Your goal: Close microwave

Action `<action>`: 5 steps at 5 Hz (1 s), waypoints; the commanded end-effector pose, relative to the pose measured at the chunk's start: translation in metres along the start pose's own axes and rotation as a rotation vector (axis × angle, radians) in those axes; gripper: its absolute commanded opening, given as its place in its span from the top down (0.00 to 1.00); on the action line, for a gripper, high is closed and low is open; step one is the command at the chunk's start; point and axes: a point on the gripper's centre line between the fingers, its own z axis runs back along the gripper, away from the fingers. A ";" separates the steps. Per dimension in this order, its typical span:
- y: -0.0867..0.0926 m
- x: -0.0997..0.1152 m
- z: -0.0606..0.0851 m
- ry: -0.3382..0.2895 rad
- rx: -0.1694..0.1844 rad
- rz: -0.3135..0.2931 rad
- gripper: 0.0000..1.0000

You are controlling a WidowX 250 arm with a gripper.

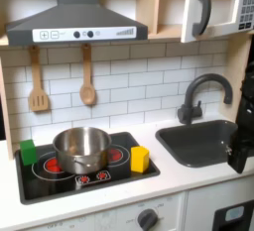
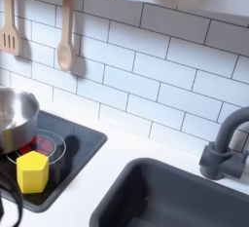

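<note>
The white microwave [image 1: 220, 9] hangs at the top right in the first exterior view. Its curved dark grey handle [image 1: 201, 9] stands upright near its left side, and the grey keypad [image 1: 245, 12] is at the right edge. From this angle I cannot tell whether the door sits flush. A dark part of the arm with my gripper [image 1: 240, 146] shows low at the first exterior view's right edge, beside the sink and far below the microwave. One of its fingers is in view.
Below the microwave are a dark sink [image 1: 198, 141] [image 2: 175, 197] and a grey faucet [image 1: 201, 94] [image 2: 226, 148]. The stovetop [image 1: 84, 166] holds a steel pot [image 1: 81, 148], a yellow block [image 1: 140, 159] [image 2: 32, 170] and a green block [image 1: 28, 152]. A spatula [image 1: 38, 81] and a spoon [image 1: 87, 76] hang on the tiled wall under the grey range hood [image 1: 74, 22].
</note>
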 end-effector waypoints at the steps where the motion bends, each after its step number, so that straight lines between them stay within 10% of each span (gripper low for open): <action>1: 0.000 0.000 0.000 0.002 0.000 0.002 0.00; 5: -0.003 0.019 -0.006 0.020 -0.001 -0.041 0.00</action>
